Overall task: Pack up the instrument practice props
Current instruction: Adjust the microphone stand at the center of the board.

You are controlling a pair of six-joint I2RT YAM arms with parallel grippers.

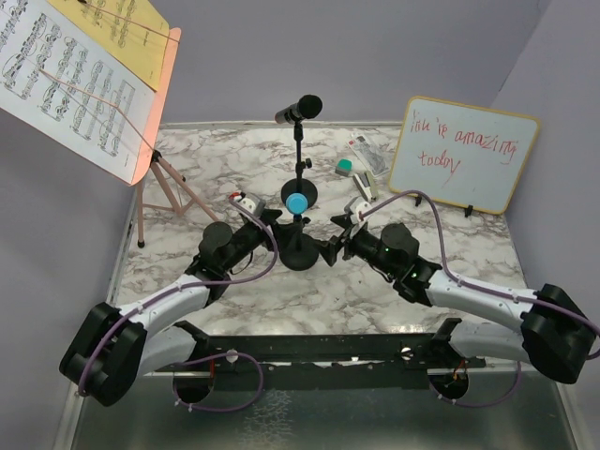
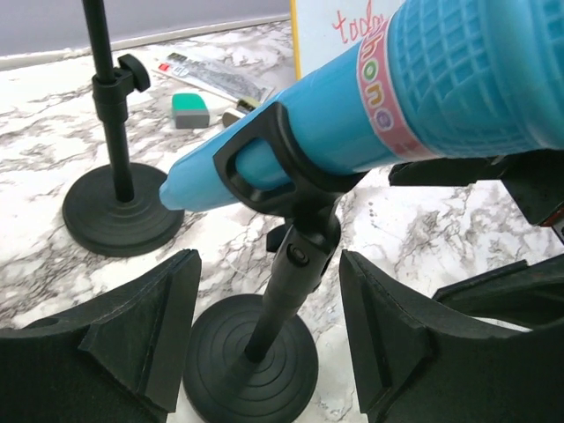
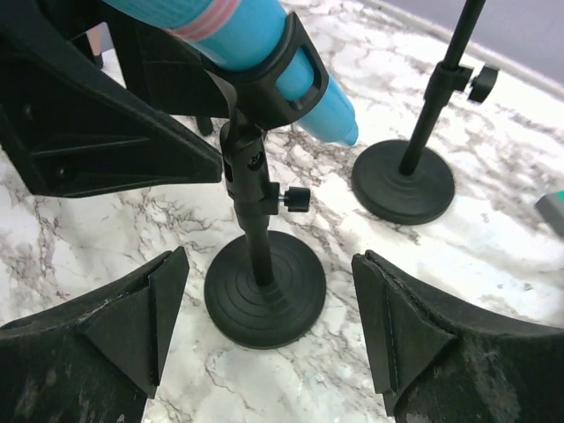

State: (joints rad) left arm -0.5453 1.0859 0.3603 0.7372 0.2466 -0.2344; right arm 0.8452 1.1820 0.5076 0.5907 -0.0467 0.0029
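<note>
A whiteboard (image 1: 463,153) with red writing stands near a green eraser (image 1: 345,168) and stapler (image 1: 367,186).

Blocked tight on both flanks of the near mic pole (image 1: 298,246): left hand (image 1: 269,223) on its left, right hand (image 1: 337,236) on its right, jaws spread. Barred above by the tilted blue microphone (image 1: 296,202), behind by the far mic pole (image 1: 299,155). Bare worktop (image 1: 309,298) on its near side; behind-left, tripod legs of the music rack (image 1: 161,103); behind-right, eraser (image 1: 345,168), stapler (image 1: 367,185), whiteboard (image 1: 464,155).
</note>
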